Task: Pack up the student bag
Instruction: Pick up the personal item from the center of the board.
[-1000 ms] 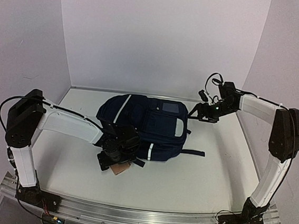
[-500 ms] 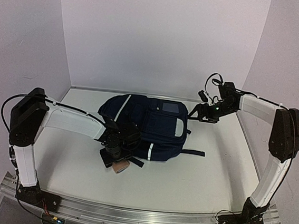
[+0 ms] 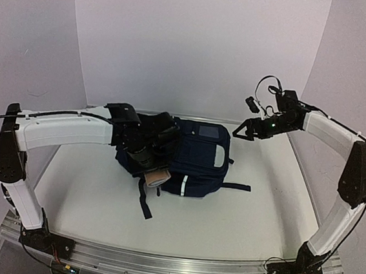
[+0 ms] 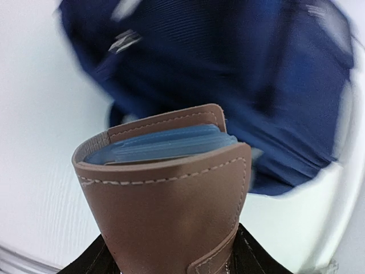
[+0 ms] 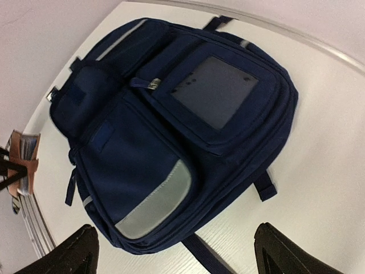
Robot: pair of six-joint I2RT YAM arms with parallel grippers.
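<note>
1. One student bag (image 3: 194,154) lies flat, front up, at the middle of the white table (image 3: 246,221), towards its far side.
2. In the top view, two black strap ends (image 3: 144,201) trail from the bag onto the table, one towards the near edge and one to the right.
3. One tan card wallet (image 4: 165,194), with blue plastic sleeves showing in its open top, is pinched between the two fingers of the left gripper (image 3: 150,169).
4. That gripper hangs over the bag's near left part, the wallet above the bag's edge.
5. The right gripper (image 3: 243,131) hovers off the bag's far right corner, its two fingertips (image 5: 74,251) spread wide and holding nothing.
</note>
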